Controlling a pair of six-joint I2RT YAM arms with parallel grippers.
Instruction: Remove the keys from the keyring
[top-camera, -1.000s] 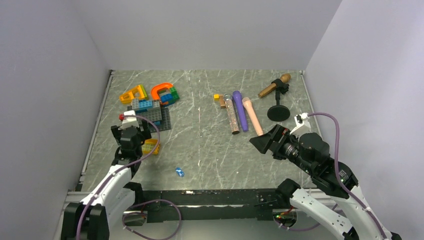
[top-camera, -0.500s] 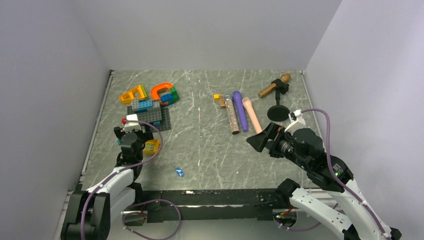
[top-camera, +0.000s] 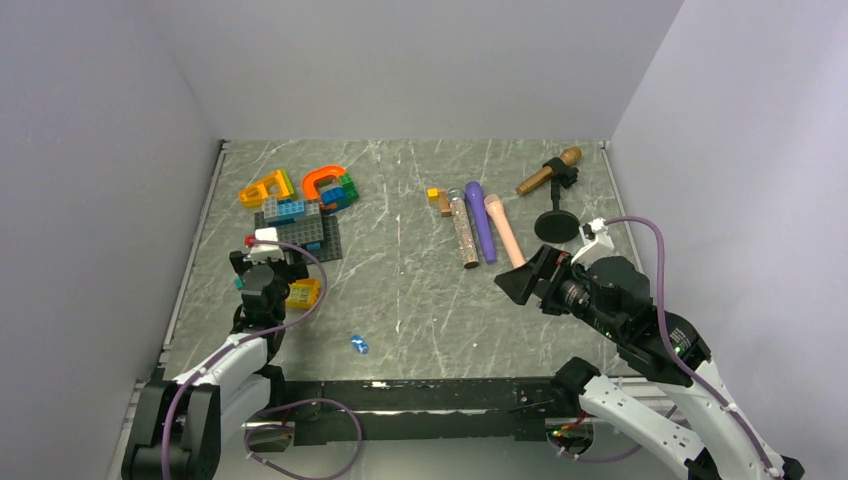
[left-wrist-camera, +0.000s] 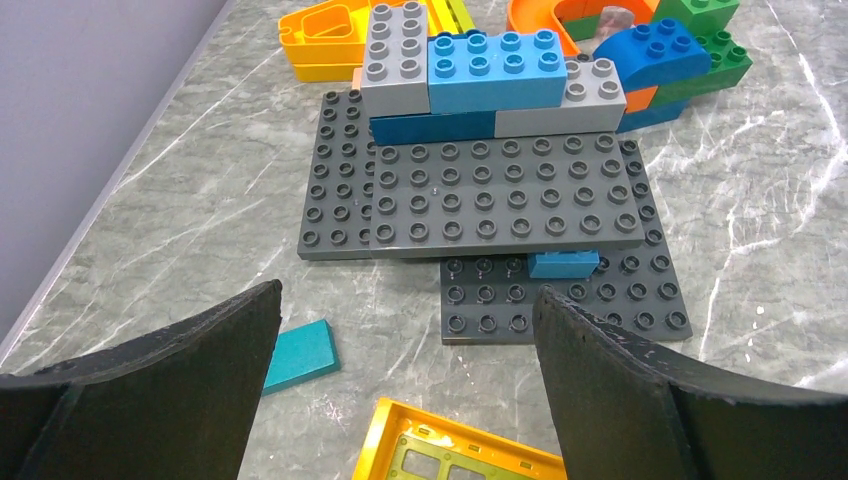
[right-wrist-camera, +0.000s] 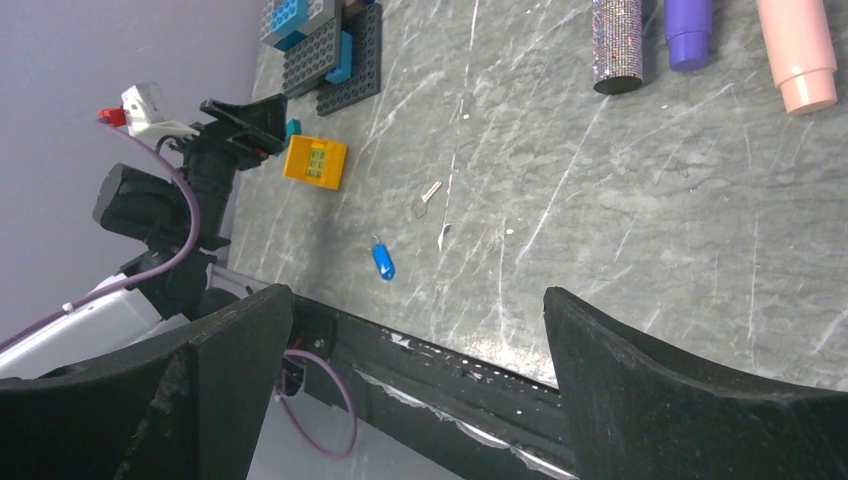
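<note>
— What colour are the arms?

— White shells on the lower links, black joints and wrists. The left arm (top-camera: 225, 365) stands at the left end of the black base rail (top-camera: 420, 395), the right arm (top-camera: 700, 420) at its right end.

— Cables?

— One purple cable (top-camera: 300, 285) loops over each wrist into a white plug (top-camera: 264, 237); the left arm's plug is red-tipped.

— The ends?

— The left pincer (left-wrist-camera: 405, 330) and right pincer (right-wrist-camera: 415, 310) have broad, matte black fingers (left-wrist-camera: 170, 390) with rough curved edges. A small green light (top-camera: 683, 347) shows above the rail's right end.
</note>
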